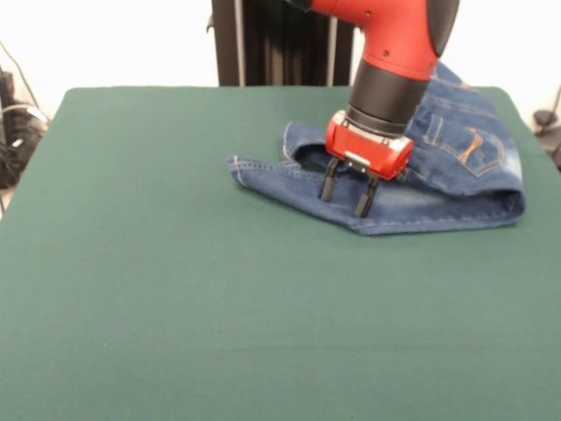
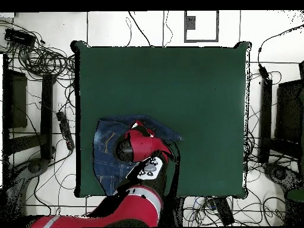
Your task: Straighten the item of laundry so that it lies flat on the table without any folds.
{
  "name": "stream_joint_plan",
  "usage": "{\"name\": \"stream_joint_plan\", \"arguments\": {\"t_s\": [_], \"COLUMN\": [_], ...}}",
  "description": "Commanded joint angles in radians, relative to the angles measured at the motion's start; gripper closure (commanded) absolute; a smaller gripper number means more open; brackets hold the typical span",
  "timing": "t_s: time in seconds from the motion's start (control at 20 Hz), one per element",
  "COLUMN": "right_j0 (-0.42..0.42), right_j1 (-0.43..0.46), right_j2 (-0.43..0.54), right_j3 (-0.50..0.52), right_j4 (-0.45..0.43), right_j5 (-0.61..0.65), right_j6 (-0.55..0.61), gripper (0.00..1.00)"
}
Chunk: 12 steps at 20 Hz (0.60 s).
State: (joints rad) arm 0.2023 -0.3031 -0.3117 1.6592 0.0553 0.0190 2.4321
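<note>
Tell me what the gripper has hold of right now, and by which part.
Nothing. The gripper is open, its fingers spread down at the folded jeans on the table, with no denim between them.

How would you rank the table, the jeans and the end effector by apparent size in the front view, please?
1. The table, by far the largest.
2. The jeans, folded at the far side.
3. The end effector, smallest, with its fingers apart down at the denim.
</note>
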Motion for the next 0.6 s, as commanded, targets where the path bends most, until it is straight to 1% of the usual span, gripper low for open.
{"name": "stream_joint_plan", "arguments": {"t_s": [0.05,0.2,0.25,0.6], "right_j0": [0.003,0.0,0.0,-0.004], "right_j1": [0.132,0.137,0.137,0.147], "right_j2": [0.136,0.139,0.14,0.138], "right_j3": [-0.152,-0.157,-0.158,-0.175], "right_j4": [0.013,0.012,0.012,0.003], "right_j5": [-0.113,-0.12,-0.123,-0.13], "right_j6": [0.077,0.076,0.077,0.071], "gripper": [0.0,0.0,1.0,1.0]}}
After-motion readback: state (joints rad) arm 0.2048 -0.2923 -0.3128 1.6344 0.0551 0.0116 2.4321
